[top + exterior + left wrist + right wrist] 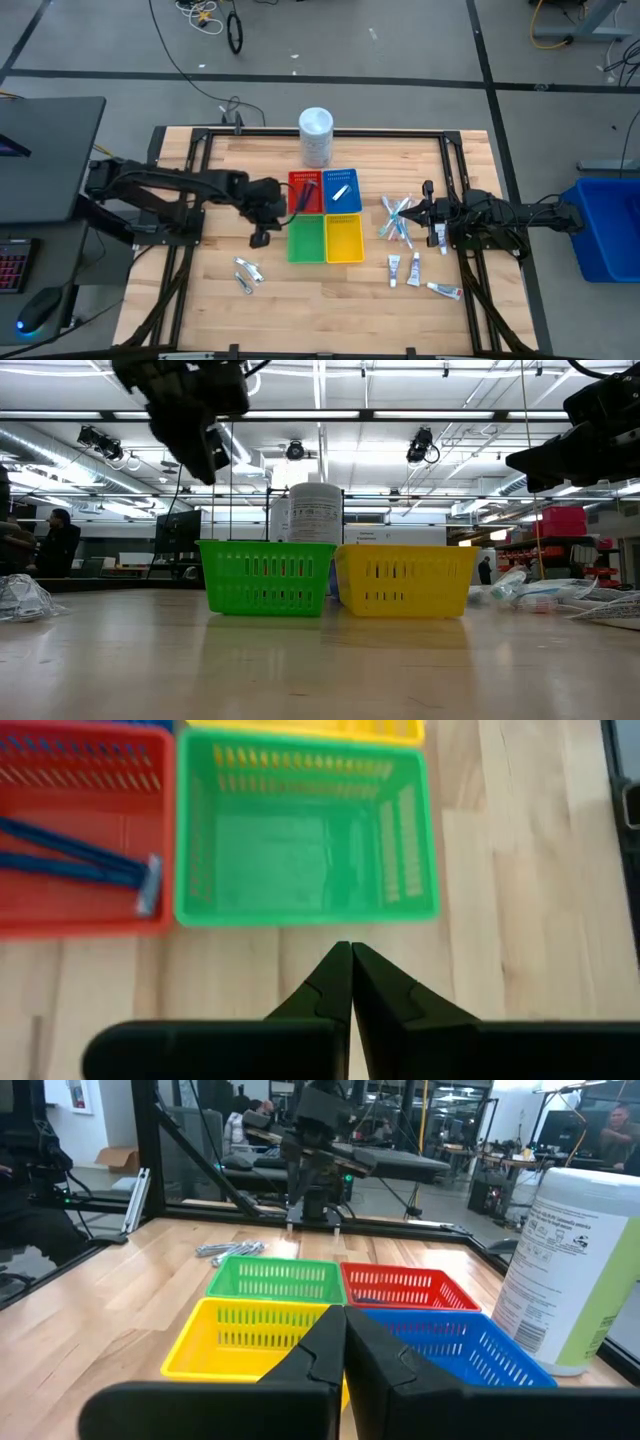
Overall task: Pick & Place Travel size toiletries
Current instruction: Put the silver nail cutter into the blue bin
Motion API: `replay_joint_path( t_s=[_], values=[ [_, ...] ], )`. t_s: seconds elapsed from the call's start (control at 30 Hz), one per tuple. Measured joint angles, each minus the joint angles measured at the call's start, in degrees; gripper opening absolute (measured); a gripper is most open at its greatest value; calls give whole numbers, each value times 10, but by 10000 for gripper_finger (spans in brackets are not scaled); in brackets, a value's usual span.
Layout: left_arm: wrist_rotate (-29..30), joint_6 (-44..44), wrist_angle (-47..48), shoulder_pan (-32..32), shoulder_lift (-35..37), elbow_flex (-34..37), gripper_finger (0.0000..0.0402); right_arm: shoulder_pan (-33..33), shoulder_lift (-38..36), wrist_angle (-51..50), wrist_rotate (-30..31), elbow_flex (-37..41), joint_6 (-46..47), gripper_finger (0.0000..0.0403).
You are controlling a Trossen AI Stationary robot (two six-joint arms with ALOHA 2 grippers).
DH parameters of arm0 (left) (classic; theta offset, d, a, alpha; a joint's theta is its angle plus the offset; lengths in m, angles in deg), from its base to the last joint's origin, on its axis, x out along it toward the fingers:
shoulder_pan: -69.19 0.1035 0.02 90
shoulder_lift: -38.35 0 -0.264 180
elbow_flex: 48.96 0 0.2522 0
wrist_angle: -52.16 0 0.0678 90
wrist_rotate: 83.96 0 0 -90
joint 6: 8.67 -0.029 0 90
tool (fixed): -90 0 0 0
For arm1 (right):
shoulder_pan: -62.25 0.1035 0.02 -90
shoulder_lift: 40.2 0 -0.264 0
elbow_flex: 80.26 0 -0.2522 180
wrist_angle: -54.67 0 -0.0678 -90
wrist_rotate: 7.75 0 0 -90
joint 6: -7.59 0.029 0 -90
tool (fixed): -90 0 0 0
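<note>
Left end effector (350, 952) is hovering over the tabletop (200, 290) just beside the green tray (306, 240), on its left arm side, fingers pressed together w/ nothing between them. My wrist cam looks straight down: green tray (305, 830) is bare inside, and the red tray (85, 830) next to it has two slim dark-blue sticks (75, 855) lying in it.

Right end effector (345, 1325) is also pinched together, nothing held, parked near the right edge by the pile of toothbrush-like sticks (397, 217). Three small white tubes (412, 270) lie on the wood below that pile. Blue tray (341, 191) has one pale item in it, can't tell what exactly. Yellow tray (344, 238) looks bare. Silvery sachets (247, 272) sit close together on the left side. Tall white tub (316, 135) stands behind the trays.
</note>
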Motion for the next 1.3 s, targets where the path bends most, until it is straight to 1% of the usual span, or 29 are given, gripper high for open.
replay_joint_path(
  t_s=[0.2, 0.4, 0.5, 0.63, 0.83, 1.07, 1.3],
  values=[
    [0, -3, 15, -27, 32, 33, 6, 0, 0, 0, 0, 0, 0, 13],
    [0, -37, 83, -55, 34, 34, 13, 0, 0, 0, 0, 0, 0, 13],
    [15, -54, 124, -72, 34, 34, 15, 0, 0, 0, 0, 0, 0, 14],
    [26, -60, 148, -91, 34, 34, 7, 0, 0, 0, 0, 0, 0, 13],
    [28, -50, 145, -118, 35, 39, 12, 0, 0, 0, 0, 0, 0, 13],
    [27, -21, 121, -148, 39, 103, 5, 0, 0, 0, 0, 0, 0, 13],
    [27, 6, 109, -184, 45, 142, 14, 0, 0, 0, 0, 0, 0, 13]
  ],
)
